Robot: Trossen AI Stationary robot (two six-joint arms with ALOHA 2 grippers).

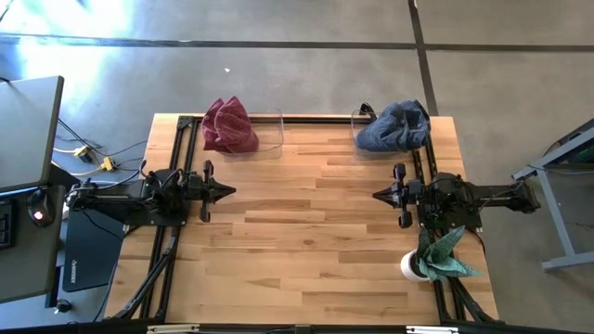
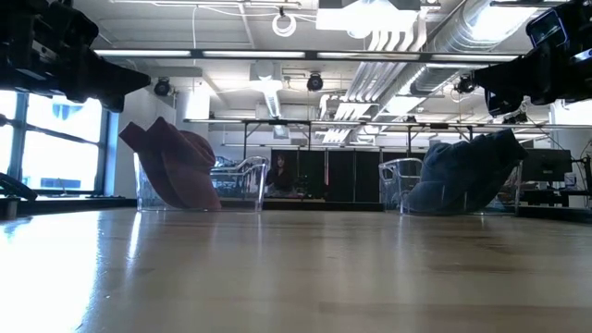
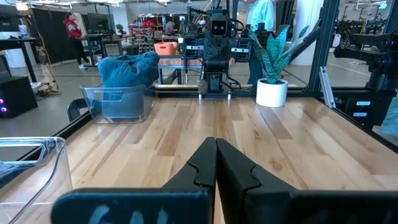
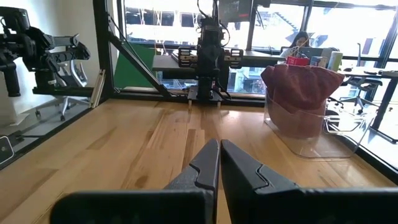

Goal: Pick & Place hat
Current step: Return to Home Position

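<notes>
Left arm (image 1: 139,197), right arm (image 1: 464,196) folded, level, facing each other; jaws seemingly pressed together.

Bright daylight throughout: pale glare washes the concrete floor (image 1: 83,23) in the high view, a white sheen streaks the wooden table (image 2: 102,268) near the windows (image 2: 55,139) in the low view, and ceiling lights (image 2: 370,14) there burn white
</notes>
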